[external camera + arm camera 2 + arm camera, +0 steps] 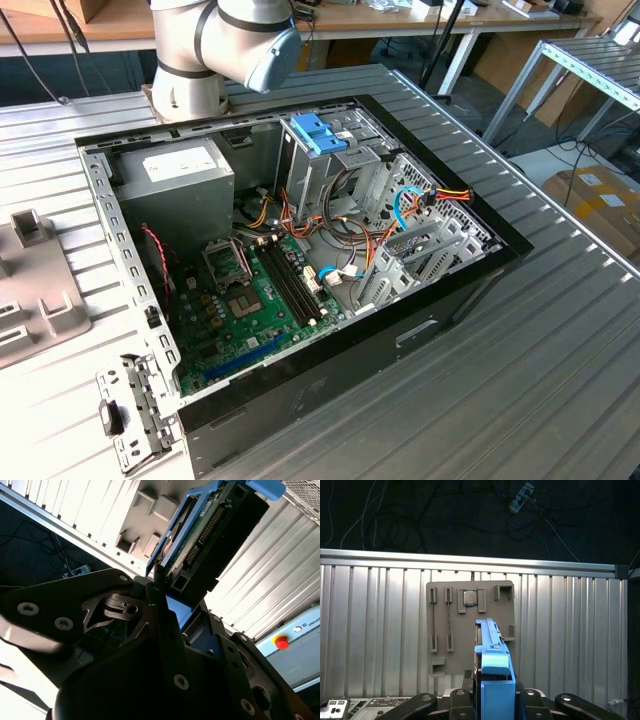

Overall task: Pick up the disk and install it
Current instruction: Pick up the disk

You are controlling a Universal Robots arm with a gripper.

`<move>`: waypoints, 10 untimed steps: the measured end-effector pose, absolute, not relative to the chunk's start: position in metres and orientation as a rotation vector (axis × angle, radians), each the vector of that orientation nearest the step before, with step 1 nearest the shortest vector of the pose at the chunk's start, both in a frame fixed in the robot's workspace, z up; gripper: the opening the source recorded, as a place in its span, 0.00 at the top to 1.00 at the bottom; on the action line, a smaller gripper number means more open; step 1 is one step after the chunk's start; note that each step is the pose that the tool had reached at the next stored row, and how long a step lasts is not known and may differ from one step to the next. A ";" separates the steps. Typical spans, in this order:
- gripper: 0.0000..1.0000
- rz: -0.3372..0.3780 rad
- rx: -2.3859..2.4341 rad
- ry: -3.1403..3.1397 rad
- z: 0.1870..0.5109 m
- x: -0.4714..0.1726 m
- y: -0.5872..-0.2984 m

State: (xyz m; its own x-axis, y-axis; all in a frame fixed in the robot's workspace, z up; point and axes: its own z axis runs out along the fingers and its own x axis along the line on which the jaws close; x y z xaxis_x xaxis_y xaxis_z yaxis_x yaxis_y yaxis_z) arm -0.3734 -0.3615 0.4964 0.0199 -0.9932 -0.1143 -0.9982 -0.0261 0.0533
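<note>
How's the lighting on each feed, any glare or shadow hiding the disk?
First wrist view: the disk is evenly lit against the pale fixture plate, background beyond the table dark. Second wrist view: the gripper is a dark backlit mass, the table glares white, disk's connector side shadowed. Exterior view: even light, mild shadow inside the computer case.

In the second wrist view the disk [210,535] is framed in light blue — its body dark grey; the table [272,580] is ribbed silver.
</note>
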 end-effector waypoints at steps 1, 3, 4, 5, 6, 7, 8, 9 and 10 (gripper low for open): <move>0.63 0.185 -2.213 2.162 0.496 -0.373 -0.362; 0.63 0.185 -2.213 2.163 0.496 -0.370 -0.366; 0.63 0.185 -2.213 2.162 0.496 -0.369 -0.367; 0.63 0.185 -2.213 2.163 0.496 -0.368 -0.368; 0.63 0.185 -2.213 2.163 0.496 -0.367 -0.369; 0.63 0.185 -2.213 2.162 0.496 -0.366 -0.371; 0.63 0.185 -2.213 2.163 0.496 -0.365 -0.372; 0.63 0.185 -2.213 2.163 0.496 -0.363 -0.374; 0.63 0.185 -2.213 2.162 0.496 -0.362 -0.374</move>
